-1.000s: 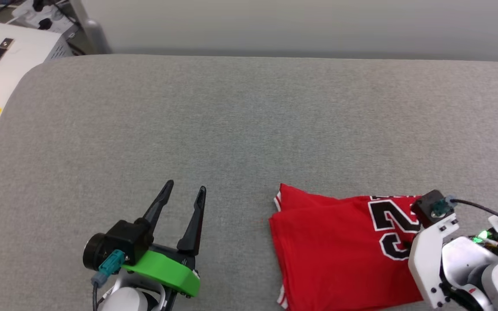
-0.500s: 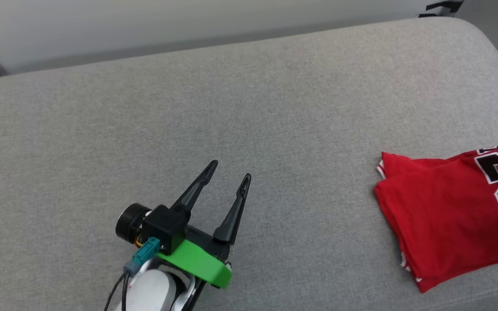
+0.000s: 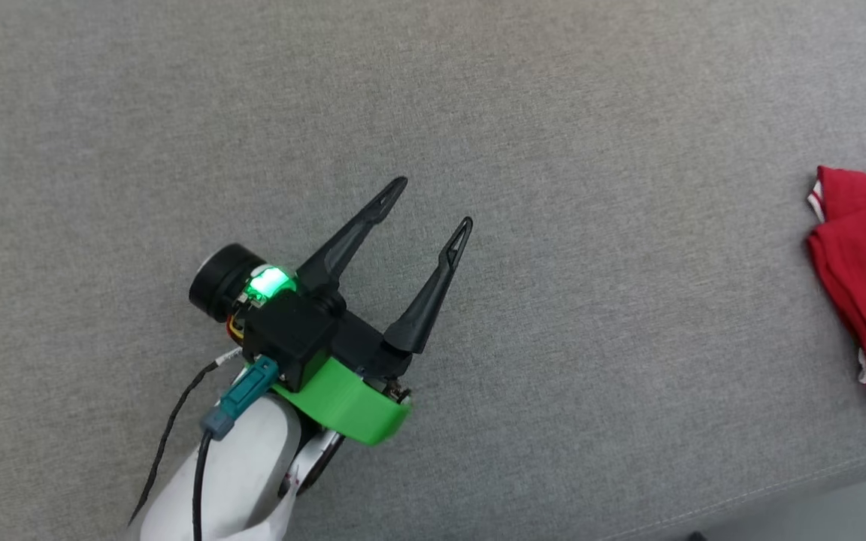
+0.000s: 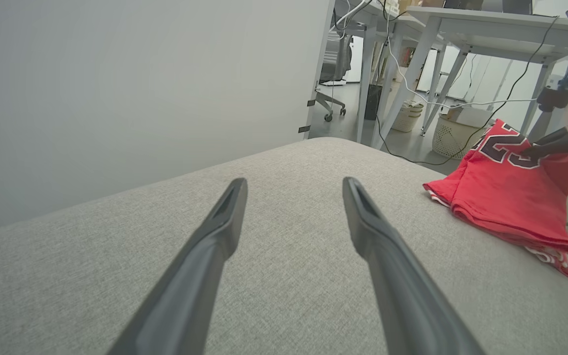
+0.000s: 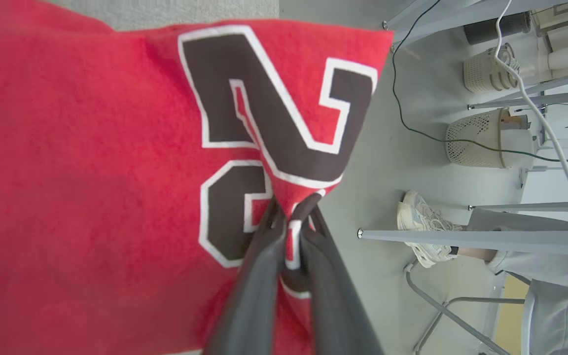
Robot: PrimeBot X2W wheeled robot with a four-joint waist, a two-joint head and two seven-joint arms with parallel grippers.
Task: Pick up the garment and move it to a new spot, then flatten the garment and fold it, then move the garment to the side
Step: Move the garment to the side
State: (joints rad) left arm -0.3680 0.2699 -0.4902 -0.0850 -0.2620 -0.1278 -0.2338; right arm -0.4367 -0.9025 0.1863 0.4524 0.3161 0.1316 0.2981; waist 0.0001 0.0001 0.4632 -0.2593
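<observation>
**Camera swung, gap to the garment wider**

Your head view has turned, so the whole picture has shifted. Even allowing for that, the garment [image 3: 865,255] now lies well to the right of the left pincer [image 3: 434,201], with more bare pad [image 3: 553,113] between them than a second ago. It looks folded in layers, so I judge you are on the last step, taking it aside. The left pincer is released, its fingers spread wide over the pad with nothing between them. The right pincer [image 5: 295,207] is clenched on the garment's edge at the "23" print, with fabric bunched between its tips. In the left wrist view that gripped corner rides up at the right pincer, and the rest lies on the pad.
</observation>
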